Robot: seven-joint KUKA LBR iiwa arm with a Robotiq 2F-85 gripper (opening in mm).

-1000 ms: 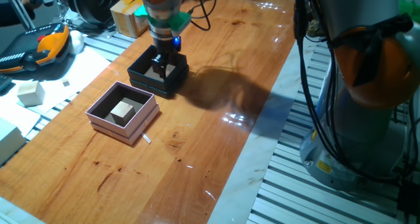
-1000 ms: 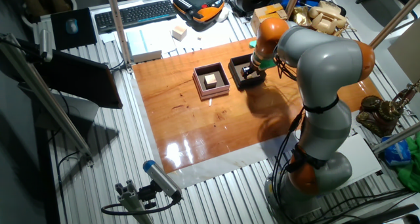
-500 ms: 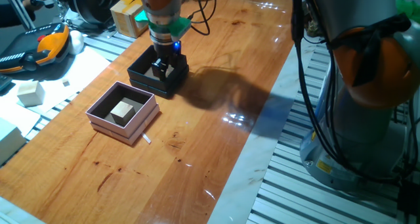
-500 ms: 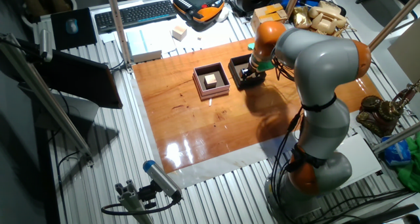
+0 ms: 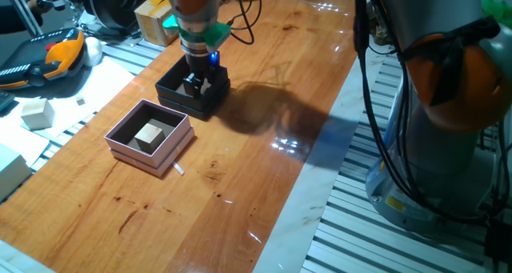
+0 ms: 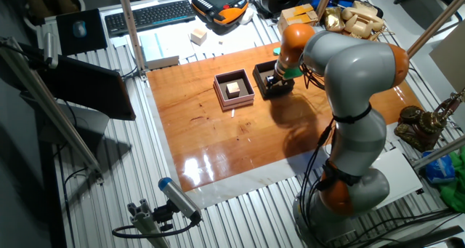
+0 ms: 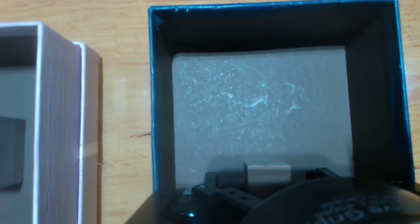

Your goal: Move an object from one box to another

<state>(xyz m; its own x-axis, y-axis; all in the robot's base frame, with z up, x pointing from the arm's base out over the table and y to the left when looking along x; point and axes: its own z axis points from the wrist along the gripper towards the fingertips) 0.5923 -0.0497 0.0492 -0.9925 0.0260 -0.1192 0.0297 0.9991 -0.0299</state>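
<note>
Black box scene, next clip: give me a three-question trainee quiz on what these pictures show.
1. True or false: the gripper is over the pink box.
2. Which box has a pale block resting on its floor, away from the gripper? A) black box B) pink box C) neither
3. In the hand view, what small pale thing shows between the fingers at the bottom edge?

Key:
1. False; it is down in the black box.
2. B.
3. A small pale block, not gripped, on the black box's floor.
</note>
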